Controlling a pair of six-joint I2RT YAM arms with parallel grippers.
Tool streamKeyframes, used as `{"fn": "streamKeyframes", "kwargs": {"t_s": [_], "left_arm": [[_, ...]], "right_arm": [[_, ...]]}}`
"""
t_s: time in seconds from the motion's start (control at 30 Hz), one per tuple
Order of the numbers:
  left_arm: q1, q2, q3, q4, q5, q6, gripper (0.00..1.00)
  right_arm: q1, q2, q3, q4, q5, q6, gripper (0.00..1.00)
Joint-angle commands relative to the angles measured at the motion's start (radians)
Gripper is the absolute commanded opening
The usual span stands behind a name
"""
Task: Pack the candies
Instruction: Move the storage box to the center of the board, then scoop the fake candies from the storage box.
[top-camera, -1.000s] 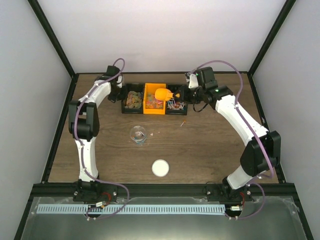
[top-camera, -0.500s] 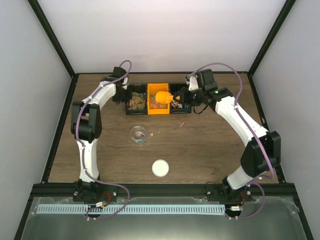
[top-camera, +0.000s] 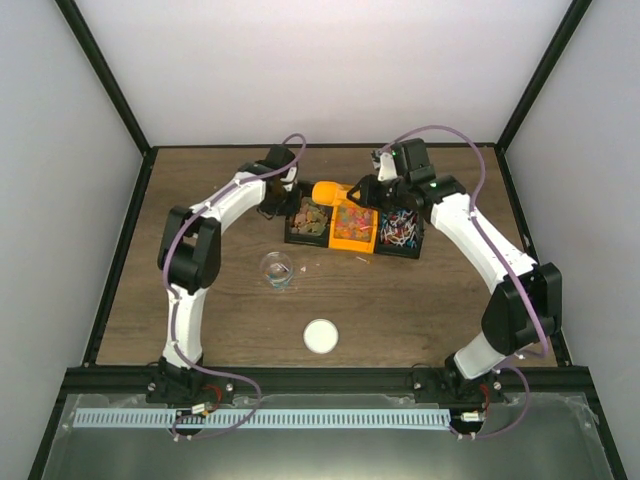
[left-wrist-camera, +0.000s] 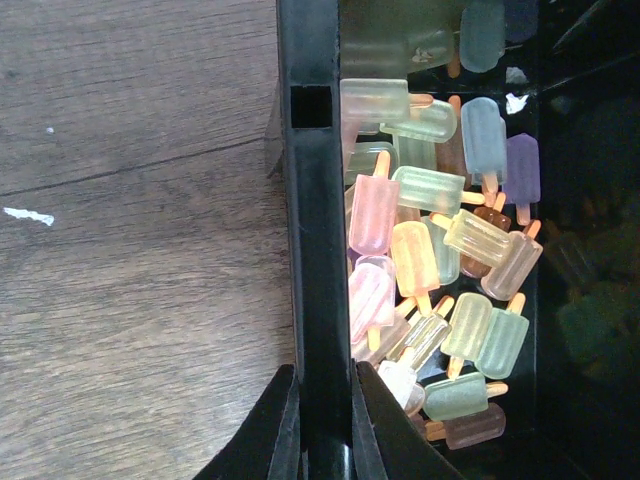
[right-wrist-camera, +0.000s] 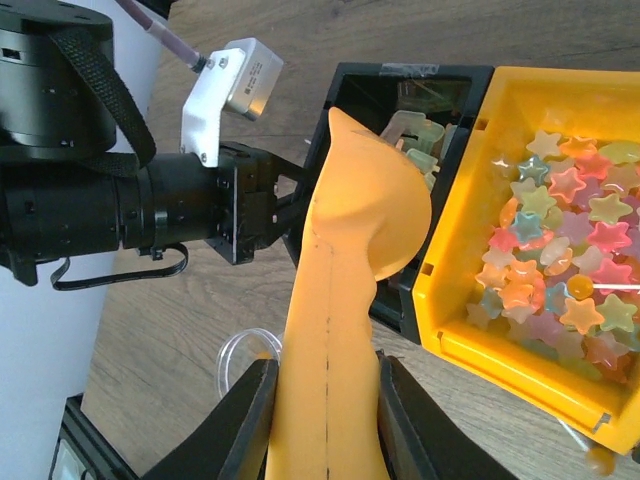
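Three joined bins hold the candies: a black bin (top-camera: 307, 222) of pastel popsicle-shaped sweets (left-wrist-camera: 430, 250), an orange bin (top-camera: 355, 229) of star sweets (right-wrist-camera: 560, 250), and a black bin (top-camera: 401, 232) of thin wrapped pieces. My left gripper (left-wrist-camera: 325, 425) is shut on the left black bin's outer wall (left-wrist-camera: 315, 250), one finger on each side. My right gripper (right-wrist-camera: 325, 420) is shut on the handle of an orange scoop (right-wrist-camera: 350, 290). The scoop's bowl (top-camera: 327, 191) hangs over the left black bin's far end, next to the left gripper (right-wrist-camera: 250, 200).
A small clear cup (top-camera: 276, 269) stands on the wooden table in front of the bins; its rim (right-wrist-camera: 245, 350) shows under the scoop handle. A white round lid (top-camera: 321, 336) lies nearer the arm bases. A stray candy (top-camera: 363, 258) lies in front of the orange bin.
The left gripper has closed on the bin wall and dragged the row of bins to the right, turning it slightly. The scoop now hangs over the left black bin instead of the orange one.
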Motion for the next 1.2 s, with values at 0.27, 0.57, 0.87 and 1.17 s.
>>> {"fn": "streamKeyframes", "kwargs": {"t_s": [0.27, 0.57, 0.87, 1.17], "left_arm": [[-0.006, -0.03, -0.011, -0.002, 0.057, -0.043, 0.5], [-0.007, -0.068, -0.035, 0.014, 0.081, -0.067, 0.56], [-0.005, -0.113, -0.089, 0.07, 0.102, -0.1, 0.53], [-0.006, -0.074, -0.063, 0.073, 0.088, -0.1, 0.52]], "right_arm": [[0.023, 0.068, 0.062, -0.059, 0.179, -0.014, 0.01], [0.155, 0.222, 0.369, -0.244, 0.438, -0.066, 0.01], [0.174, 0.127, 0.388, -0.289, 0.54, 0.008, 0.01], [0.133, 0.061, 0.32, -0.41, 0.623, -0.065, 0.01]]}}
